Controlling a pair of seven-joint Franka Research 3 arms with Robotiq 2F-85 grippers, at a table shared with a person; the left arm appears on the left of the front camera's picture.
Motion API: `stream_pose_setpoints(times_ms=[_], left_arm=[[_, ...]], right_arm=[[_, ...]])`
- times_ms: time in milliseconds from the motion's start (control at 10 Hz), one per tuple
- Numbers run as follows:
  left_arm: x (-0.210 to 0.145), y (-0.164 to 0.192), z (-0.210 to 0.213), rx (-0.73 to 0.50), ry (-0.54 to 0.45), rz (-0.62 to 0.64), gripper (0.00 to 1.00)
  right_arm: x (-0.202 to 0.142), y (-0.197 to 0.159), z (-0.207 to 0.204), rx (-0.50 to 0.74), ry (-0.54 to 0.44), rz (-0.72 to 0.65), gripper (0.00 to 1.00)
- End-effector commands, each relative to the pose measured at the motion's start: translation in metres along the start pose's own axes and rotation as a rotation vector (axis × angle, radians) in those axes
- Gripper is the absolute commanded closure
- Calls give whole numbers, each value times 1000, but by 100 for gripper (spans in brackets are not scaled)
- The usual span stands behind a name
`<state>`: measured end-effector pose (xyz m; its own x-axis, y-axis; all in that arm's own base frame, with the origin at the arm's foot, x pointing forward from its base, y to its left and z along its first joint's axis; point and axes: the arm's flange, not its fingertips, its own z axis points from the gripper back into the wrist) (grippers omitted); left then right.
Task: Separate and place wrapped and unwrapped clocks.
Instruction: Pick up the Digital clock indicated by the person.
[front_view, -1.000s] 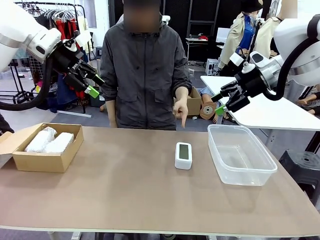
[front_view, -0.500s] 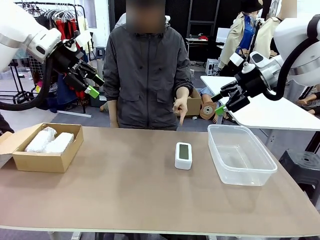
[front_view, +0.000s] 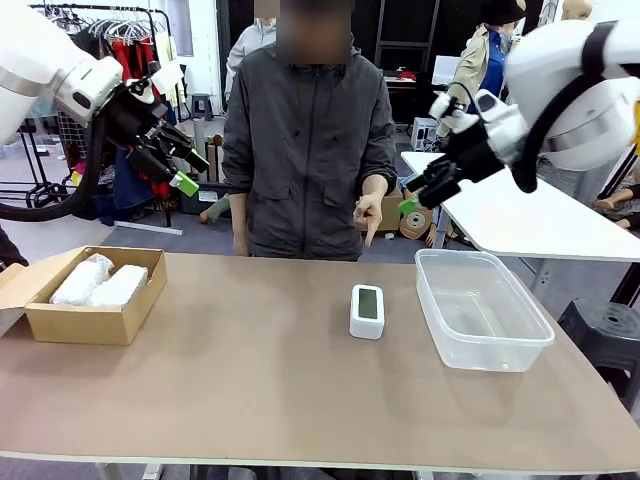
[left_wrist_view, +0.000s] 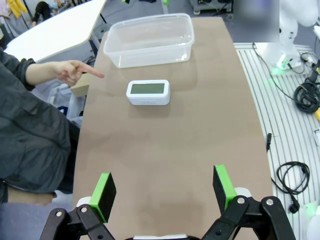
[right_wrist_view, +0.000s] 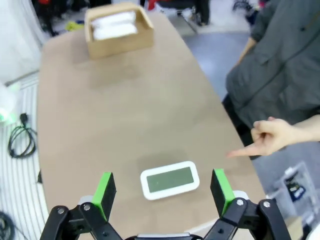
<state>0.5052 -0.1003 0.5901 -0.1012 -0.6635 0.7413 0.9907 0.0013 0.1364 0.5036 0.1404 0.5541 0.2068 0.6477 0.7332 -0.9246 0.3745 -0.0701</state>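
Observation:
The bare white clock (front_view: 367, 310) lies face up mid-table, its grey-green screen showing; it is also the clock (left_wrist_view: 148, 92) in the left wrist view and the clock (right_wrist_view: 170, 179) just beyond my right fingers. Two wrapped bundles (front_view: 100, 283) lie side by side in a cardboard box (front_view: 85, 322) at the left, seen far off as bundles (right_wrist_view: 115, 25) in the right wrist view. My left gripper (front_view: 192, 170) hangs open high above the table. My right gripper (front_view: 412, 198) is open and empty, high over the table's far edge near the person's pointing hand (front_view: 368, 215).
A clear plastic tub (front_view: 432, 300) stands empty to the right of the clock. The person stands at the far side, finger aimed down at the clock. A second white table (front_view: 540, 225) lies behind on the right. Cables (left_wrist_view: 292, 175) trail on the floor.
My right arm has swung left and turned, bringing its gripper in toward the person's hand above the clock. The person has shifted slightly right. My left arm has stayed still.

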Motion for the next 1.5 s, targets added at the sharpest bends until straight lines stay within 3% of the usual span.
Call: stream_pose_setpoints(times_ms=[0, 400, 700, 1000, 1100, 1200, 1400], left_arm=[[0, 0, 1, 1, 13, -11, 0], [0, 0, 1, 1, 13, -11, 0], [0, 0, 1, 1, 13, -11, 0], [0, 0, 1, 1, 13, -11, 0], [0, 0, 1, 1, 13, -11, 0], [0, 0, 1, 1, 13, -11, 0], [0, 0, 1, 1, 13, -11, 0]], right_arm=[[39, 33, -19, -60, 157, -78, 0], [96, 40, -38, -152, 535, -166, 0], [95, 23, -50, -237, 739, -231, 0], [67, 3, -68, -398, 734, -341, 0], [59, 0, -69, -338, 669, -331, 0], [67, 7, -61, -320, 748, -297, 0], [67, 7, -61, -320, 748, -297, 0]])
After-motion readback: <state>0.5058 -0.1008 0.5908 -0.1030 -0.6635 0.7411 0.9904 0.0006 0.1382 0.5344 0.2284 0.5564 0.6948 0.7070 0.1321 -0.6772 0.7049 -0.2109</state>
